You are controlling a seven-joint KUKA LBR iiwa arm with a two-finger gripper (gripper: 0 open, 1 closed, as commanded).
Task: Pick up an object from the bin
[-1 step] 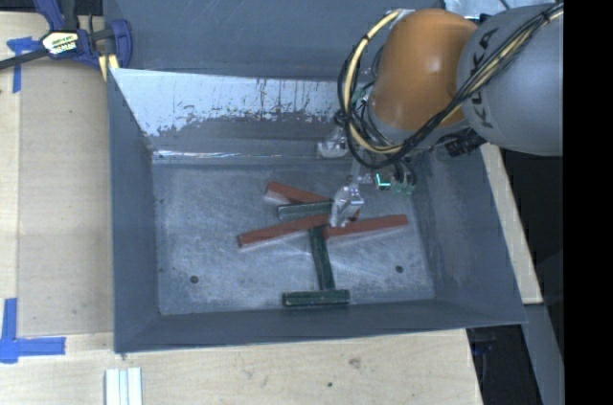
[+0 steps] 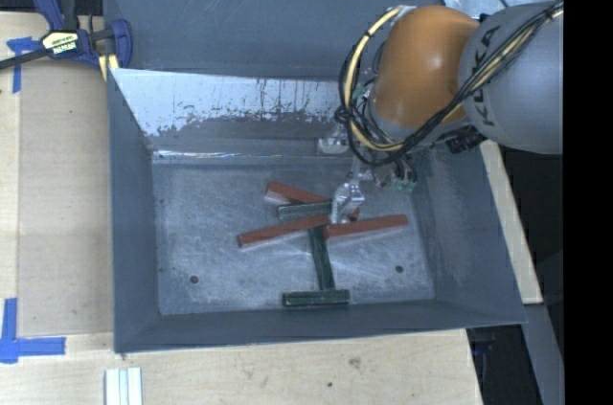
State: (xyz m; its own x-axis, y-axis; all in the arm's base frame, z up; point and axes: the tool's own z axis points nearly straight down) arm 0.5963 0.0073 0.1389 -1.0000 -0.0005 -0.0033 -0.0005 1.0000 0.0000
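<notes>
The gripper point(image 2: 347, 204) is down in the middle of the bin point(image 2: 134, 231) — right over the long red-brown stick point(image 2: 278, 234), beside a dark green stick point(image 2: 322, 267). Open or closed — I cannot tell.

Crossed sticks point(image 2: 278, 236) at bin point(image 2: 134, 202) centre

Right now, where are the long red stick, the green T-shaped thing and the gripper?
long reddish-brown stick point(image 2: 273, 236), camera view, its left half.
dark green T-shaped piece point(image 2: 316, 299), camera view, its crossbar.
gripper point(image 2: 347, 204), camera view, its silver tip.
</notes>
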